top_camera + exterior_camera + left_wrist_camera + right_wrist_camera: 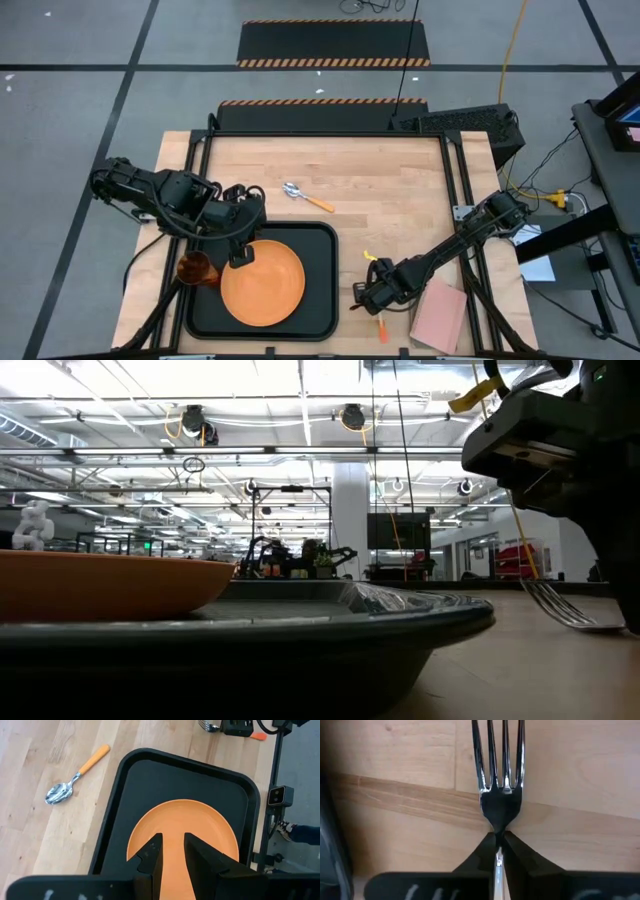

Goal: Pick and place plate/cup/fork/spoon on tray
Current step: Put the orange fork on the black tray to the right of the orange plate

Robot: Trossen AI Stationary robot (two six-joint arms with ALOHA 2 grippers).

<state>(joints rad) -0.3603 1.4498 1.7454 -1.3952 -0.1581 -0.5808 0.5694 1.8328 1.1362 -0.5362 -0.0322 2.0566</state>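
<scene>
1. I see the right gripper [372, 296] low over the bare wood just to the right of the tray [325, 285], with its fingers [517, 854] pinched together on the neck of the fork [500, 795].
2. In the right wrist view the fork's tines point away from the gripper, over the table planks; the low view shows the tines [560, 605] close to the tabletop at the right edge of the picture.
3. From above, the orange handle of the fork [382, 326] sticks out behind the right gripper toward the table's front edge, near a pink notebook [440, 316].
4. The left gripper [240, 258] hangs over the tray, at the far left rim of the plate [262, 283]. Its fingers [152, 862] stand slightly apart with nothing between them; I see only the plate's surface through the gap.
5. The plate lies flat inside the tray, filling most of its middle.
6. The cup [195, 269] is at the tray's left rim; I cannot tell whether it stands inside the tray or on its edge.
7. The spoon [305, 196] lies on the table [400, 190] beyond the tray's far edge, bowl to the left, handle pointing right, well apart from both grippers.
</scene>
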